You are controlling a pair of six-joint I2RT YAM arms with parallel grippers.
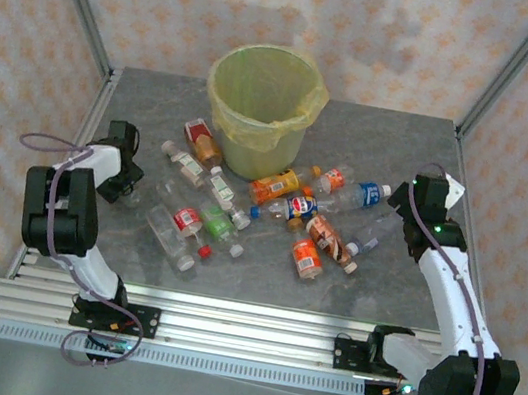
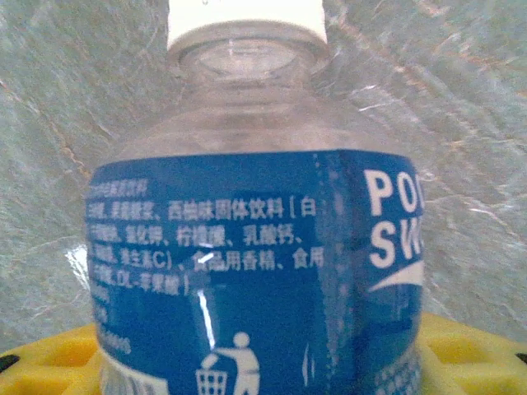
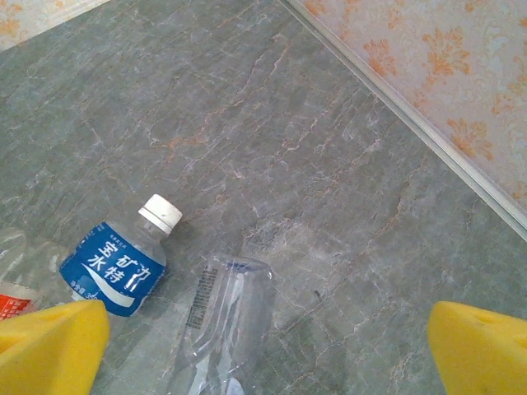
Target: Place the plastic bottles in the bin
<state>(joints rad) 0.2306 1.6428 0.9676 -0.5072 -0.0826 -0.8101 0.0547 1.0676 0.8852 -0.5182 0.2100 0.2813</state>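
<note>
Now a blue-labelled bottle (image 2: 247,271) sits within the left gripper (image 2: 259,360).

Soft, even light; the close blue-labelled bottle (image 2: 247,271) looks slightly blurred and glare-streaked.

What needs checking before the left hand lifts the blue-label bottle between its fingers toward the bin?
1. Blue-label bottle sits between the fingers of the left hand: ok.
2. Grip firm enough to lift: cannot tell.
3. Bin upright, mouth unobstructed: ok.
4. Right hand open, over on its own side: ok.
5. Low route to the bin free: not ok, loose bottles lie in front of it.
</note>
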